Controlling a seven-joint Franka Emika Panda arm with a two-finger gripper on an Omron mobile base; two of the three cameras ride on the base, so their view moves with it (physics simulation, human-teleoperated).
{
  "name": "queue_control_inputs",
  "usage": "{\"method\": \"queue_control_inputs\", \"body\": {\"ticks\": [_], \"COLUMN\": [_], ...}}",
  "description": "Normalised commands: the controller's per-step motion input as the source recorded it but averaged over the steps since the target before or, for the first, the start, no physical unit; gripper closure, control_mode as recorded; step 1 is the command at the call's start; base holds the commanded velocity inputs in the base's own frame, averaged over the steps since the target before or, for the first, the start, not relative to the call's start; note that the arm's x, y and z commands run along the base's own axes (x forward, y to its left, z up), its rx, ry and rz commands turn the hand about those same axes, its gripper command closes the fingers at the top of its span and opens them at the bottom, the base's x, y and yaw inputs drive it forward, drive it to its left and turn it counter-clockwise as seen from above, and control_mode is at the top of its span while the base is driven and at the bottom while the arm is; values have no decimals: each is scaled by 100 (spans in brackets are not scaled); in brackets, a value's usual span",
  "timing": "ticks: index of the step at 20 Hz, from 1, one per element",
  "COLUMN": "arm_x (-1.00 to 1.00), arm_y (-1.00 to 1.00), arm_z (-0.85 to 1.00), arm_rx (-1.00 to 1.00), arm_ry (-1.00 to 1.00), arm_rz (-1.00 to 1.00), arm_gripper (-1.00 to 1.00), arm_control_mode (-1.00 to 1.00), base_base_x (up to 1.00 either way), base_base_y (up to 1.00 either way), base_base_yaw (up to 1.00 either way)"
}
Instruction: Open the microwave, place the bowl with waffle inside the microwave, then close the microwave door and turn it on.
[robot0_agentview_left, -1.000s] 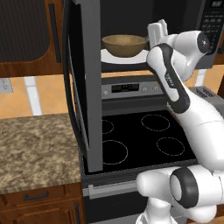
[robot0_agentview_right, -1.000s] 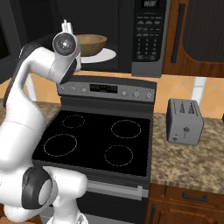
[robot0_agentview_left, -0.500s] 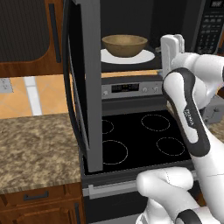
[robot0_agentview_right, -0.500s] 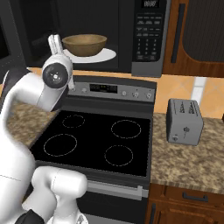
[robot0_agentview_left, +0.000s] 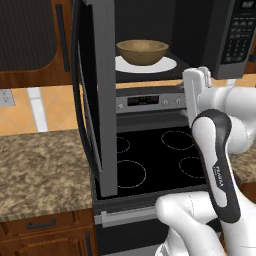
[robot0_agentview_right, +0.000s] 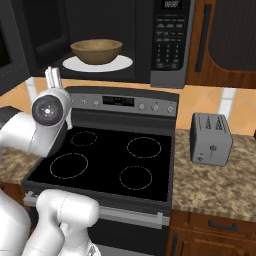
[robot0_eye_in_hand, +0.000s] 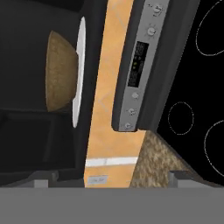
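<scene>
The microwave hangs above the stove with its microwave door swung wide open to the left. Inside, the tan bowl sits on the white round plate. The waffle is hidden below the bowl's rim. My gripper is open and holds nothing. It stands outside the cavity, below and in front of the opening, over the stove's control panel.
The black stovetop lies under the arm, with its knob panel at the back. A grey toaster stands on the granite counter to the right. Granite counter runs left of the stove, beneath the open door.
My gripper has pulled back out of the microwave opening and dropped lower, away from the bowl. The bowl stays on the plate, and the jaws stay open.
</scene>
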Motion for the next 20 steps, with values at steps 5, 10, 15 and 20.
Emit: {"method": "queue_control_inputs", "body": {"ticks": [5,10,15,20], "arm_x": [44,62,52,9], "arm_y": [70,65,77,69], "arm_z": [-99,-100,-83,-59], "arm_rx": [0,0,-4,-12], "arm_ry": [31,5,0,0], "arm_rz": [16,16,16,13], "arm_gripper": [100,100,100,100], "arm_control_mode": [-100,-100,-100,-100], "base_base_x": [0,0,0,0], "base_base_y": [0,0,0,0], "base_base_yaw": [0,0,0,0]}}
